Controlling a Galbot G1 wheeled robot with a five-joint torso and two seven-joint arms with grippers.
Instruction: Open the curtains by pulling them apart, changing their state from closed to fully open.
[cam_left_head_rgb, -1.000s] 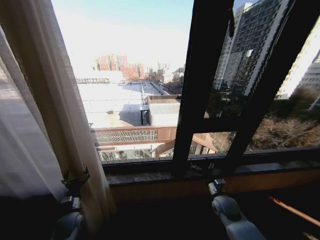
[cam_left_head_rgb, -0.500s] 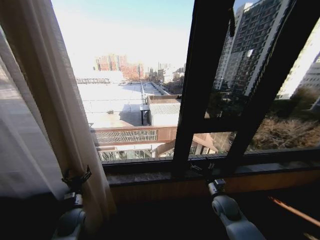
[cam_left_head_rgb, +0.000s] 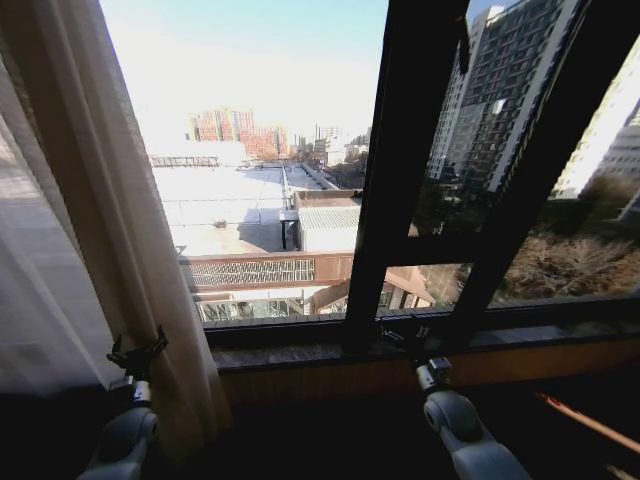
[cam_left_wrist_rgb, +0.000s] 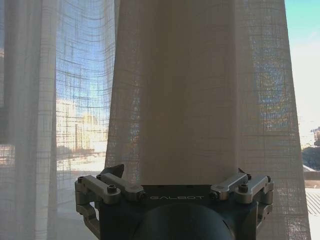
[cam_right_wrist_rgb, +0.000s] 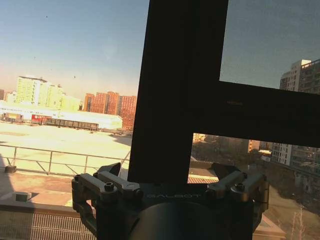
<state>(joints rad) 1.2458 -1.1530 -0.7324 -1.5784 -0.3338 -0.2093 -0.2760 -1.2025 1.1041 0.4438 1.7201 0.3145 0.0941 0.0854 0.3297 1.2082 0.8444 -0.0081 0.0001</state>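
Observation:
The curtains (cam_left_head_rgb: 110, 230) hang bunched at the left of the window, a cream pleated panel reaching down past the sill. My left gripper (cam_left_head_rgb: 136, 354) is low against the panel's lower part, fingers spread open. In the left wrist view a thick fold of the curtains (cam_left_wrist_rgb: 175, 100) stands straight ahead of the left gripper (cam_left_wrist_rgb: 177, 174), between its open fingers (cam_left_wrist_rgb: 107, 186). My right gripper (cam_left_head_rgb: 408, 335) is held open at the sill in front of the dark window frame (cam_left_head_rgb: 400, 180). In the right wrist view the right gripper (cam_right_wrist_rgb: 169, 172) faces the frame bar (cam_right_wrist_rgb: 180, 90) with nothing in it.
A wooden window sill (cam_left_head_rgb: 330, 365) runs across below the glass. A second, slanted dark frame bar (cam_left_head_rgb: 540, 170) crosses the right side. More sheer fabric (cam_left_wrist_rgb: 45, 110) hangs beside the fold in the left wrist view. Buildings and rooftops lie outside.
My left gripper has shifted left along the curtain's lower part, and the curtain's edge has moved slightly left with it. The right arm has stayed put.

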